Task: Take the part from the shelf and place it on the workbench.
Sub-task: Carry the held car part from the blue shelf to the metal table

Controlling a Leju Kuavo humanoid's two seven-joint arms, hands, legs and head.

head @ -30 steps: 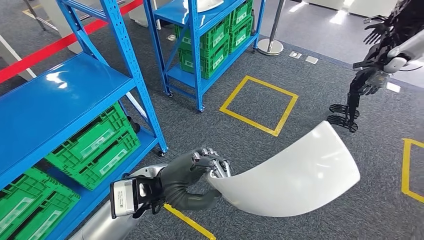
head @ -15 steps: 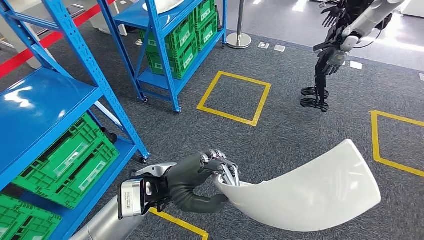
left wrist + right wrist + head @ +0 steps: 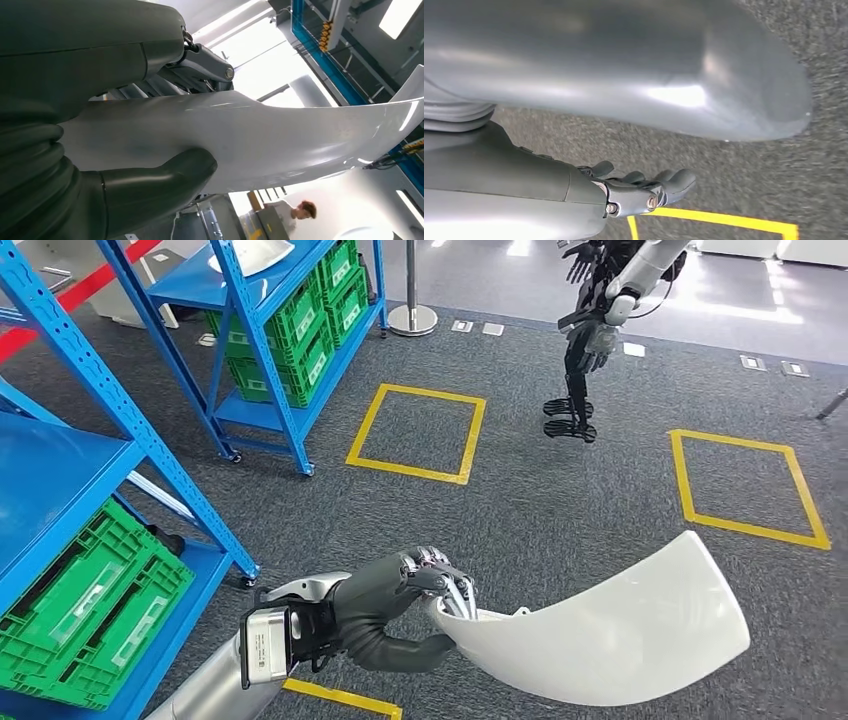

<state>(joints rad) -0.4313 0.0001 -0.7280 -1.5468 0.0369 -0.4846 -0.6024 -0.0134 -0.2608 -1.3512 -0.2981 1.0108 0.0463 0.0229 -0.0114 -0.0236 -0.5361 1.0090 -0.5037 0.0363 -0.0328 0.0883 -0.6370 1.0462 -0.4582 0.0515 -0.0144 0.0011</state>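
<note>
Grey fingers (image 3: pixel 447 585) of the left hand (image 3: pixel 405 605) clamp one end of the white curved panel (image 3: pixel 610 635): thumb under, fingers over the edge. Panel hangs in the air above the grey carpet (image 3: pixel 560 510), well clear of the blue shelf (image 3: pixel 95 490) with its green crates (image 3: pixel 85 605). Right hand (image 3: pixel 644 192) holds nothing, fingers loosely apart over the carpet near a yellow floor line (image 3: pixel 719 220). Another humanoid robot (image 3: pixel 595 330) stands farther off.
</note>
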